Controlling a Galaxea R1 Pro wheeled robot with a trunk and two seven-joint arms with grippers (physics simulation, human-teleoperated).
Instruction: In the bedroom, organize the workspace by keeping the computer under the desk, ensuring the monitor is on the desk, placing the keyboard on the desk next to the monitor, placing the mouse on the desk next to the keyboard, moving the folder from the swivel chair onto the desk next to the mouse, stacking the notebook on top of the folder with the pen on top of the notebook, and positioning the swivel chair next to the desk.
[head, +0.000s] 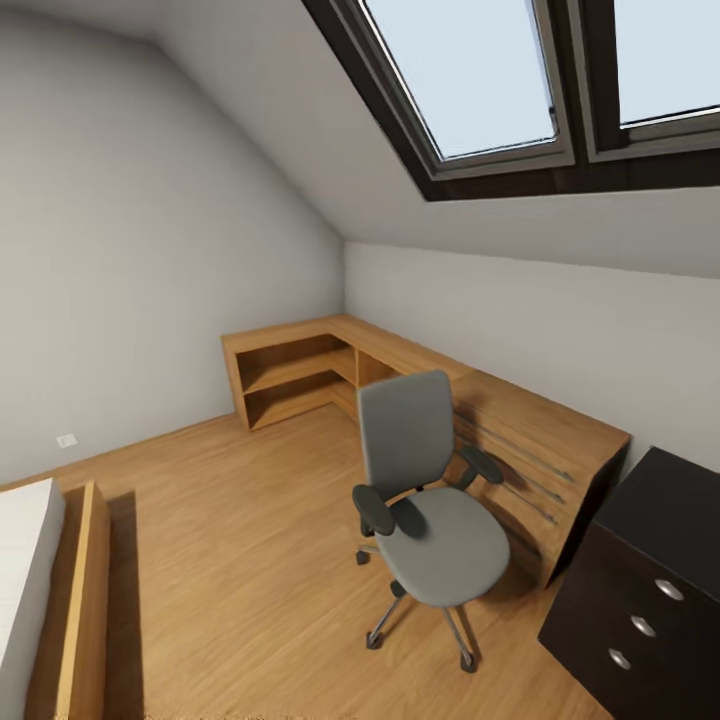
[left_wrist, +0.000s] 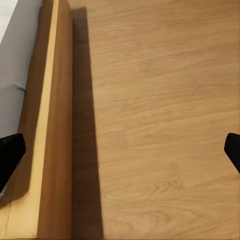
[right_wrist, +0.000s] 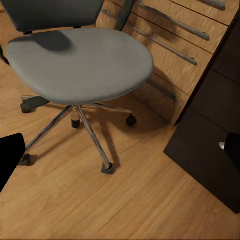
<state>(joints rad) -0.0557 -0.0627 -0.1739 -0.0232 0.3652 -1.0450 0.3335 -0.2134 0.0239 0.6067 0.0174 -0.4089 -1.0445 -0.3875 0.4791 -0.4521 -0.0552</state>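
Note:
The swivel chair (head: 438, 535) stands on the wood floor with its grey seat (right_wrist: 80, 60) bare, its back toward the wooden cabinet. Right of it is the desk's black three-knob drawer unit (head: 640, 590), whose dark front (right_wrist: 210, 150) is close to my right gripper. My right gripper (right_wrist: 120, 152) is open, its fingertips (right_wrist: 9, 157) wide apart over the floor near the chair's star base. My left gripper (left_wrist: 120, 150) is open too, above bare floor beside a wooden bed frame. The computer, monitor, keyboard, mouse, folder, notebook and pen are out of view.
A light wooden L-shaped cabinet (head: 400, 360) with shelves and drawers runs along the far and right walls, behind the chair. A bed (head: 25, 580) with a wooden side board (left_wrist: 50, 125) lies at the left. Open floor spreads between the bed and the chair under a sloped ceiling.

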